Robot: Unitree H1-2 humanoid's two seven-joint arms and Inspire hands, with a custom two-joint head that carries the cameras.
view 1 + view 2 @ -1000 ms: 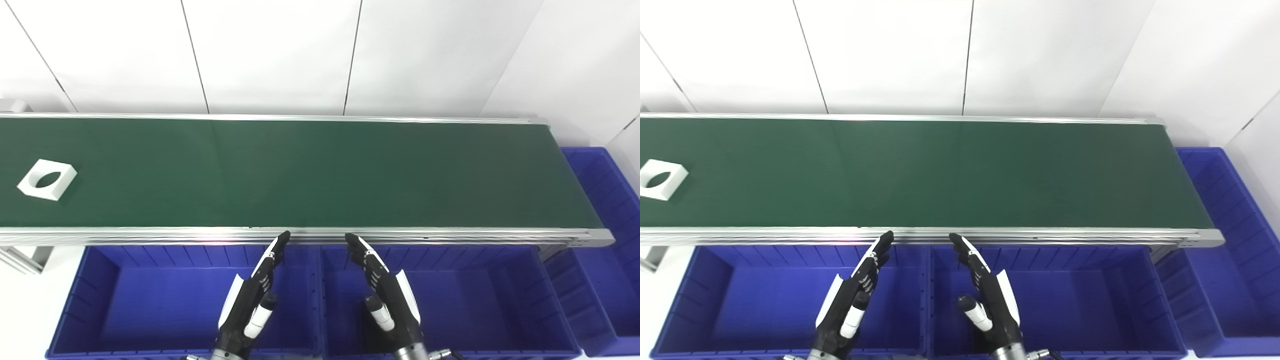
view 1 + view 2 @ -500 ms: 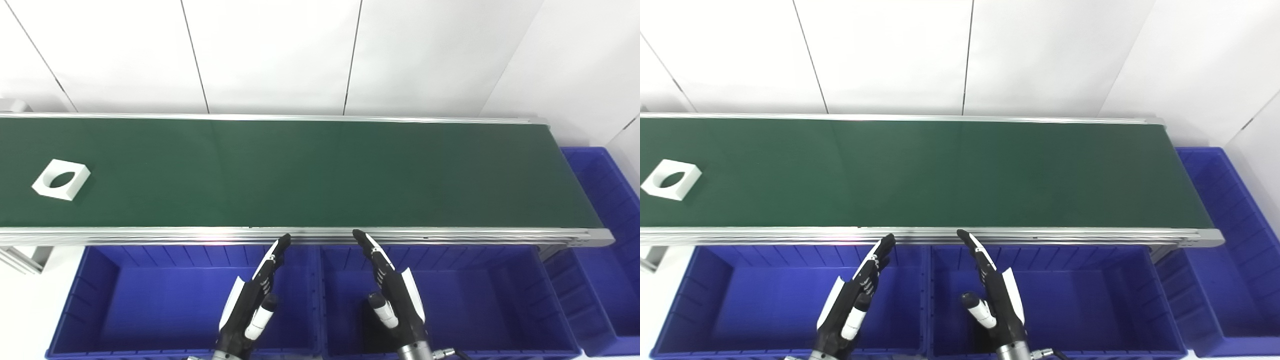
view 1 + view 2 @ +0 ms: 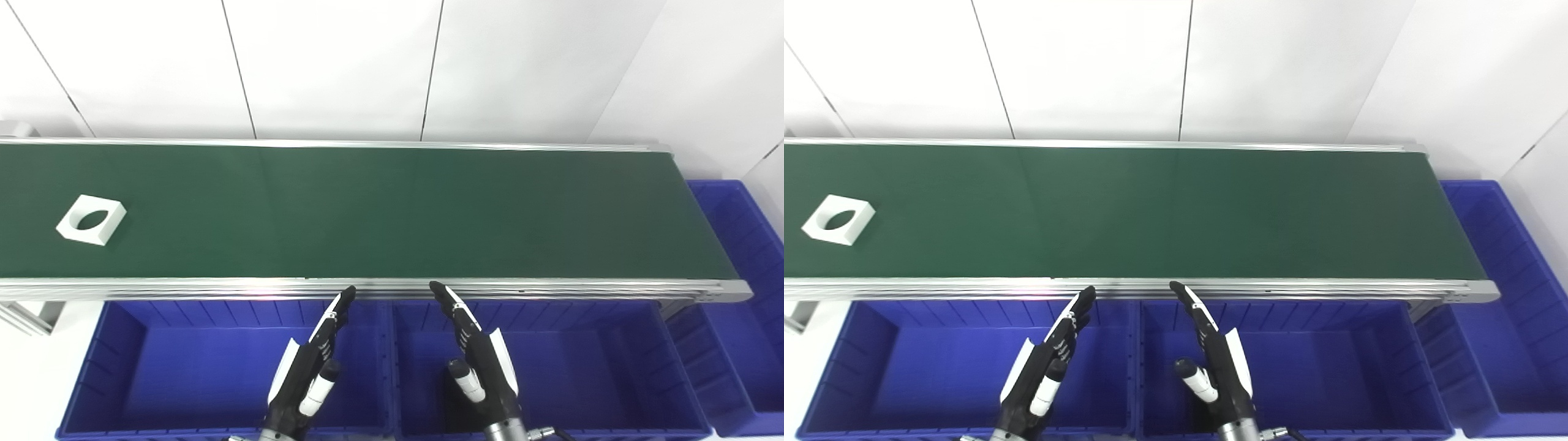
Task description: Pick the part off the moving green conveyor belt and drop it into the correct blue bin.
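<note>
Left eye view: the green belt (image 3: 392, 211) ran across the frame between silver rails. The part (image 3: 91, 219), a white square block with a round hole through it, lay flat on the belt near its left end, closer to the near rail than the far one, corner-on to me. My left hand (image 3: 311, 366) hung over the left bin (image 3: 104, 343), near that bin's right wall, fingers straight and apart, holding nothing. Fingertips pointed up toward the near rail and stopped just short of it. My right hand (image 3: 478, 361) hung over the middle bin (image 3: 618, 367) at its left side, same pose: fingers extended, thumb out, empty. Both hands were well apart from the part. A third bin (image 3: 744, 257) sat off the belt's right end, only partly in frame. White wall panels (image 3: 343, 67) behind the belt.

Right eye view: same layout, everything shifted left. Part (image 3: 839, 219) sat close to the frame's left edge, still on the belt (image 3: 1151, 211). My left hand (image 3: 1044, 370) was spread and empty over the left bin (image 3: 857, 349); my right hand (image 3: 1216, 361) was spread and empty over the middle bin (image 3: 1366, 367). The wall between those two bins ran up between my hands. End bin (image 3: 1494, 257) showed more fully here, beside the belt's right end.
</note>
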